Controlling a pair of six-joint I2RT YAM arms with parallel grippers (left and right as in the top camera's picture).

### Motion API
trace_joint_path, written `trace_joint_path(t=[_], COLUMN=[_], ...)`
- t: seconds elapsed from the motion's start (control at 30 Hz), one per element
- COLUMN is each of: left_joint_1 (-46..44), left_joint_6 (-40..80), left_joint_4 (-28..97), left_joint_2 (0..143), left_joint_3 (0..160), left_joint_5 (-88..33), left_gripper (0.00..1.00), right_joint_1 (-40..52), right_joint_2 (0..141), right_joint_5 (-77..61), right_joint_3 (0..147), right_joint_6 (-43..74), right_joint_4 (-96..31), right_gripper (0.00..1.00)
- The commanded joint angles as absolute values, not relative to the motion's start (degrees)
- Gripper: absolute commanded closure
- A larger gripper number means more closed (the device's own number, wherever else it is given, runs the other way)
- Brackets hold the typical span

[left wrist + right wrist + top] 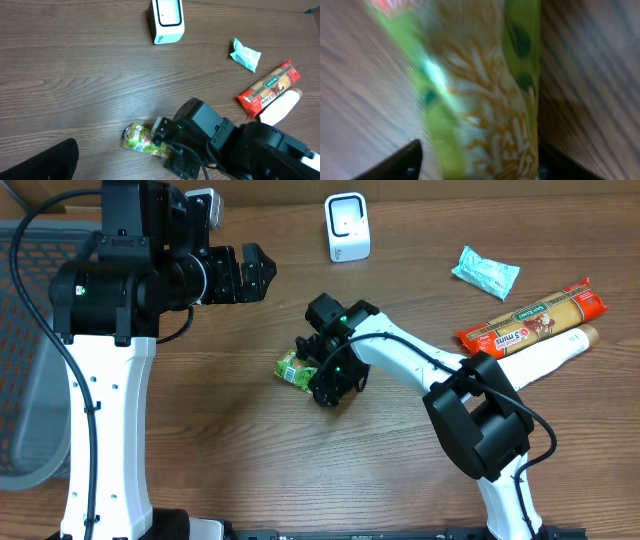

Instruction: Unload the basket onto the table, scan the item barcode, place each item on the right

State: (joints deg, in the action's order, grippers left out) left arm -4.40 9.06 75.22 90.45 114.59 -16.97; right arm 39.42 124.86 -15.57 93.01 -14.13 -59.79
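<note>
Closest in, through the right wrist camera: a green snack packet, blurred, filling the frame, cropped at top and bottom, print unreadable. Flanked low down by the dark tips of the right fingers, one on each side. Pressed onto the wrapper or merely beside it: cannot tell through the blur.

From overhead, lying flat on the desk, roughly midway between the front and far edges. Right end hidden under the right fingers, left end poking out free. Open wood to its left and toward the front edge.

Further back and to the left, the left fingers, spread wide over the desk and grasping nothing. In their own camera, only dark shapes in the two lower corners.

Toward the right edge, a red packet just beside a white tube, the near end of the tube covered by the right arm. Behind them, a teal sachet, lying apart.

Near the far edge, a white scanner, upright, well apart from everything, with bare wood all round.

Along the left edge, perhaps a wire basket, half masked by the left arm and cropped by the frame.
</note>
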Motion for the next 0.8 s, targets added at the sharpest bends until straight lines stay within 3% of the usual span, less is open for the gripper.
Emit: trace_joint_path(t=[0.0,0.23,0.33,0.37,0.5,0.77], left_joint_1=[-4.14,-4.16,-4.14,-4.14,-4.14,-4.14], left_joint_6=[9.02,9.04,9.02,9.02,9.04,9.02], left_joint_4=[75.02,75.02,75.02,75.02,75.02,75.02], left_joint_2=[90.98,90.98,90.98,90.98,90.98,90.98], left_joint_3=[114.85,114.85,114.85,114.85,114.85,114.85], left_joint_5=[-17.17,-17.17,-17.17,-17.17,-17.17,-17.17], left_gripper=[0.0,0.0,0.01,0.0,0.0,0.0], right_joint_1=[38.22,35.59,34.0,32.67,29.45,24.23], right_joint_2=[123.39,123.37,123.26,123.07,122.28,119.55], right_joint_5=[-13.8,-21.23,-26.15,-29.08,-33.67,-44.6], right_joint_3=[91.39,91.57,91.57,91.59,91.68,91.7], right_joint_6=[-13.26,-11.99,-12.01,-12.01,-12.03,-13.02], right_joint_4=[-58.87,-59.02,-59.18,-59.37,-60.31,-62.35], right_gripper=[0.49,0.7,0.74,0.82,0.96,0.96])
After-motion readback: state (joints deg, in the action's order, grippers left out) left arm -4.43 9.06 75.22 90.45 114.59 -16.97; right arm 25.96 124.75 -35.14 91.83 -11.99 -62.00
